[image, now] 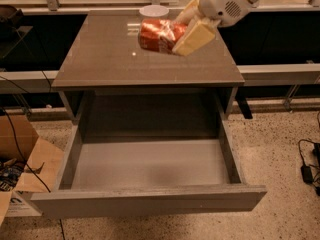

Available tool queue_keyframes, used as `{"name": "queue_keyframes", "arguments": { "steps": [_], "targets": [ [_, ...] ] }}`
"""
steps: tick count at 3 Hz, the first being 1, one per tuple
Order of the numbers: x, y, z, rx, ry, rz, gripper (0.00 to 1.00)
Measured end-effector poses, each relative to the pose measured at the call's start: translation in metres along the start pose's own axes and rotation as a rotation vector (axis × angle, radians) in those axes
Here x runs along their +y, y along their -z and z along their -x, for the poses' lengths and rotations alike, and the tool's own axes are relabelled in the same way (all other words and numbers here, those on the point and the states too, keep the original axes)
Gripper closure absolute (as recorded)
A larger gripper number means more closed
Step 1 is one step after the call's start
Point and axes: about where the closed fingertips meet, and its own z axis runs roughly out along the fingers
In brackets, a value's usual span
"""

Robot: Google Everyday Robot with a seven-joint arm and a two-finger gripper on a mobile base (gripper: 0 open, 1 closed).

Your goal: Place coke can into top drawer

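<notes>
Coke can [157, 34] is held sideways over the cabinet top [105, 54], near the middle, clamped between the gripper [186, 28] fingers [196, 36], which are closed on its right end. Top drawer [145, 202] is seen open, near side.

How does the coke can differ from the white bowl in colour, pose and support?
The coke can is red; the bowl is white. The coke can lies sideways, clamped in the end effector above the cabinet top; the bowl stands upright at the cabinet top's rear edge, untouched. Neither is in the top drawer yet.
</notes>
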Motion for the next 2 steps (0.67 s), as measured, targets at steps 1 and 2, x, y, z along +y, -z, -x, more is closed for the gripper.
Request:
{"name": "queue_keyframes", "arguments": {
  "steps": [1, 2],
  "targets": [
    [0.0207, -0.0258, -0.0085, 0.019, -0.009, 0.069, 1.00],
    [0.0214, -0.0298, -0.0065, 0.047, 0.020, 0.076, 1.00]
  ]
}}
